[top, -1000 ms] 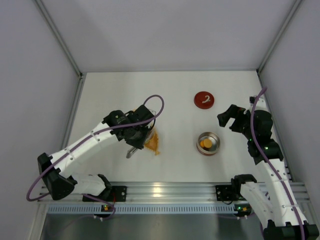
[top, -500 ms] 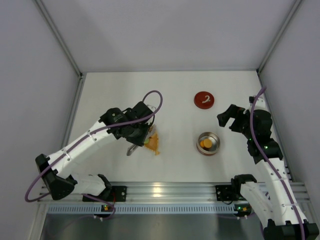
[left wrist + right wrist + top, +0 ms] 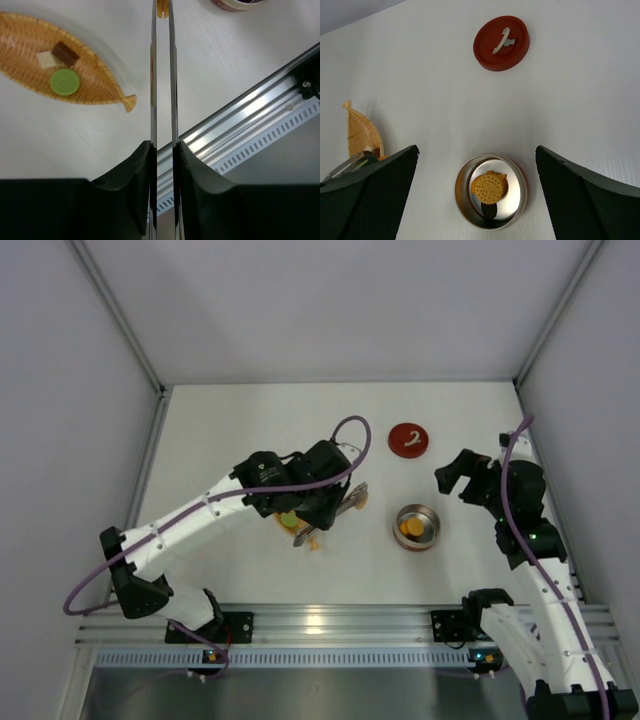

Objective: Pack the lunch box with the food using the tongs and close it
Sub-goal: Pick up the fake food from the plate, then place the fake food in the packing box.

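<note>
Above the counter (image 3: 240, 430) beside the leaf dish (image 3: 30, 40), the tongs (image 3: 350, 497) lie lengthwise, tips toward the lunch box (image 3: 416, 527), nipping an orange piece (image 3: 161, 10). Left fingers (image 3: 130, 170) pinch the tongs; right fingers (image 3: 375, 185) spread.

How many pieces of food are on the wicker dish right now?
3, grouped mid-dish: a brown piece, a white piece beside it, and a green disc below them. The dish is cut off at the left, so another could hide there.

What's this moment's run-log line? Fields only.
left gripper: shut on tongs | tongs: orange piece pinched at tips, short of steel tin | right gripper: open, empty | red lid: off
</note>
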### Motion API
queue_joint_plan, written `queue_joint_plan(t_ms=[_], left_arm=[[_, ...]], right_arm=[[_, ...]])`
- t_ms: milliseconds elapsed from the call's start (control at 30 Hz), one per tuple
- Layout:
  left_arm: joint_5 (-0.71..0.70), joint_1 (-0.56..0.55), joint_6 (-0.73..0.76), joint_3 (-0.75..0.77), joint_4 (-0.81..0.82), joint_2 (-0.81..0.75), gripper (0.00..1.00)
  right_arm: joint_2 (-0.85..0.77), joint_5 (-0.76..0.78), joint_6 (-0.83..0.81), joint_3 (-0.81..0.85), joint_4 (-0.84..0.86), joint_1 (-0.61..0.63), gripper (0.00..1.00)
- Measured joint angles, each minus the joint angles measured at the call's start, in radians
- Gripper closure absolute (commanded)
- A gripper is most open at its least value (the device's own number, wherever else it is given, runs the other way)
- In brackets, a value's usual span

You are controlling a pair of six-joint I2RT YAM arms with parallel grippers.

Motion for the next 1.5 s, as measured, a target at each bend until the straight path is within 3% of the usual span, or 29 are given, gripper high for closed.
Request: queue_joint_plan(t_ms=[233,600,900,1233,1500], left_arm=[[0.053,-0.071,-0.003,0.103,0.122,0.171,0.79],[0.152,-0.084,0.001,0.13,0.265,0.327,0.78],[0.199,-0.097,0.001,0.147,0.31,0.388,0.74],[0.216,-0.101,0.001,0.148,0.322,0.399,0.59],[0.214,-0.102,0.001,0.148,0.323,0.399,0.58]], right_arm=[[-0.018,0.02,-0.005,0.0,-0.006,0.0,0.01],[-0.025,0.066,-0.024,0.0,-0.016,0.0,0.01],[-0.025,0.076,-0.031,0.0,-0.02,0.0,0.01],[-0.025,0.084,-0.035,0.0,-0.022,0.0,0.01],[-0.025,0.084,-0.035,0.0,-0.024,0.0,0.01]])
